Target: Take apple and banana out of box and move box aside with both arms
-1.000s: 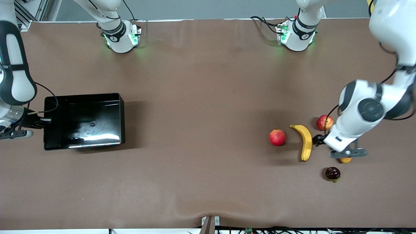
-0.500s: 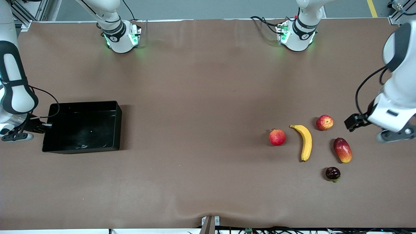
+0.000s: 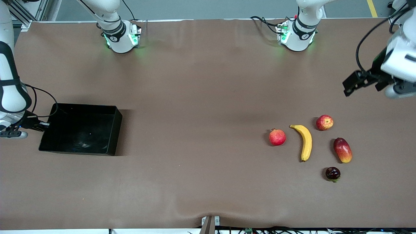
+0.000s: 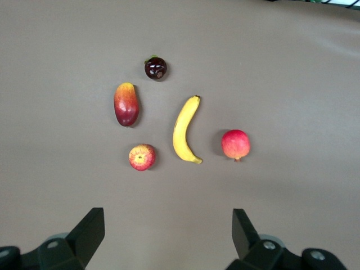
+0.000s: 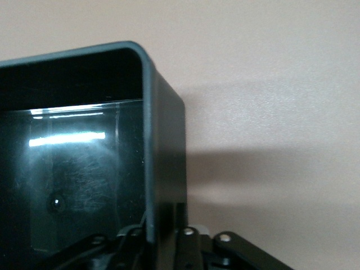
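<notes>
Box set aside, fruit out on the table

The right gripper (image 3: 40, 125) pinches the empty box (image 3: 81, 130) by its end wall; the left gripper (image 3: 359, 83), fingers apart, hangs above the apple (image 3: 324, 122) and banana (image 3: 305, 142).

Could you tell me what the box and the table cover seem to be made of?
The box looks like glossy black plastic: its thin walls with rounded corners show bright streaked reflections in the right wrist view. The table cover looks like a matte brown sheet, perhaps cloth or soft vinyl: it shows no glare and ripples at the edge nearest the front camera. Neither is certain by look alone.
</notes>
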`<state>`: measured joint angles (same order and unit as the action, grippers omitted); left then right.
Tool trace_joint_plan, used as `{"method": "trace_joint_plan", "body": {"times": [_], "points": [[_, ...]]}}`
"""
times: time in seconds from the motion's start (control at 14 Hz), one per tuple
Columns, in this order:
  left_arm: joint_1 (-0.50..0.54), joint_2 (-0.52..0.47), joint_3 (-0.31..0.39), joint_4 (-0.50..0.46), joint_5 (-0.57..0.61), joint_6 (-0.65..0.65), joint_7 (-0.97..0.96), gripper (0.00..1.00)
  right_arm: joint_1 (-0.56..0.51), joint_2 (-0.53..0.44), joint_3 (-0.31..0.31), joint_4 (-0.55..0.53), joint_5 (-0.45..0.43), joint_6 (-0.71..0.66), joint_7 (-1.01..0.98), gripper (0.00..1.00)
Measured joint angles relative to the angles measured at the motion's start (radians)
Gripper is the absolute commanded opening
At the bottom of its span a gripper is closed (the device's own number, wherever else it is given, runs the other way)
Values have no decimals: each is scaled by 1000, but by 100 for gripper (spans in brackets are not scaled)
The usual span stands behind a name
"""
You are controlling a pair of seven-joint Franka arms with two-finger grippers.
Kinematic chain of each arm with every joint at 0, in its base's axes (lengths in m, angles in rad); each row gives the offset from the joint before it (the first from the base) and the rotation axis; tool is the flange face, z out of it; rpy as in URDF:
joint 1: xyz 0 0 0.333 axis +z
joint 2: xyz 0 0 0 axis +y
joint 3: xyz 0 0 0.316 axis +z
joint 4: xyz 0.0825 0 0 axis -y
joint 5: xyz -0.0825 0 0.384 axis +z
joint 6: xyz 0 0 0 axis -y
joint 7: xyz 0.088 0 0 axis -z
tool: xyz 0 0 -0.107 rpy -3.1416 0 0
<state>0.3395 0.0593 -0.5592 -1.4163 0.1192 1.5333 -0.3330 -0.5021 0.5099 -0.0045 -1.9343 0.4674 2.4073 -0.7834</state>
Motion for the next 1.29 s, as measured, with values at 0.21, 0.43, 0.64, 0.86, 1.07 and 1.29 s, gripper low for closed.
{"method": "trace_joint_plan", "body": {"times": [0.21, 0.43, 0.64, 0.86, 1.07, 1.29], "points": [[-96, -11, 103, -8, -5, -11, 43, 100, -10, 0, 1, 0, 27, 1, -35, 100], [-252, -36, 299, -57, -34, -19, 88, 100, -11, 0, 1, 2, 31, 3, -65, 100], [-358, -97, 433, -141, -38, -25, 97, 100, -12, -5, 3, 25, 33, -4, -72, 100], [-369, -164, 459, -209, -40, -24, 98, 100, -10, -27, 10, 86, 7, -88, -75, 100], [-361, -181, 458, -212, -43, -23, 98, 100, 10, -76, 18, 115, -66, -138, -58, 100], [-338, -169, 451, -195, -61, -15, 102, 100, 42, -129, 23, 128, -158, -219, 23, 100]]}}
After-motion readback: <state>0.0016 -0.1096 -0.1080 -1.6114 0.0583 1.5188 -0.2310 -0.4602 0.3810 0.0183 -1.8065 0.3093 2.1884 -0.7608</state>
